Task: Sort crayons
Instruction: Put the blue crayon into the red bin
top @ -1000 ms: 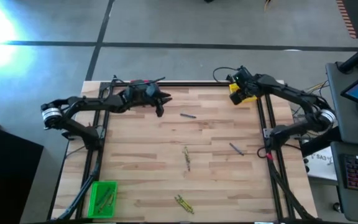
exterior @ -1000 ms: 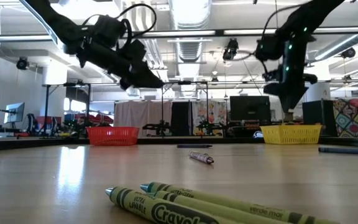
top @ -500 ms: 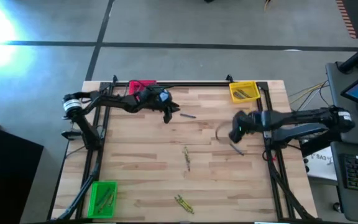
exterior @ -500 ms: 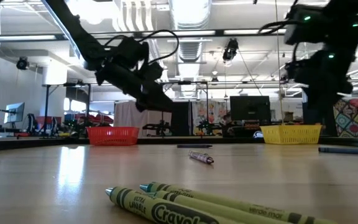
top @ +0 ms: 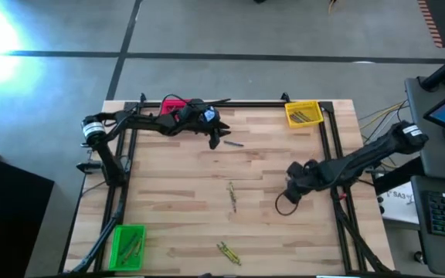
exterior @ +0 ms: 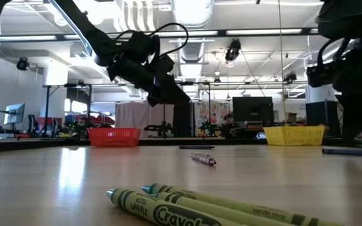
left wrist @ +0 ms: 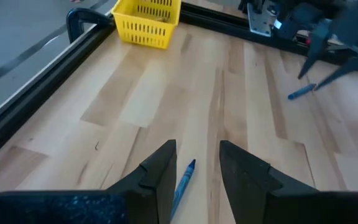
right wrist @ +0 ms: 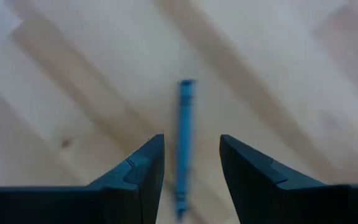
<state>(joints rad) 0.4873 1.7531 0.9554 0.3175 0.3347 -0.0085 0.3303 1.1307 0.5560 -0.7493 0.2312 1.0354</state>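
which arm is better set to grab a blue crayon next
Right, marginally. The right gripper has open jaws straddling a blue crayon that runs straight down the gap. The left gripper is also open over another blue crayon, but that one lies slanted toward one jaw.

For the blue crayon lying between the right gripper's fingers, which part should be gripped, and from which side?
Probably the middle of its shaft, from straight above. The blue crayon lies flat on the wooden table, lengthwise in the gap of the open right gripper, so one finger would come down on each long side and pinch across the thin barrel.
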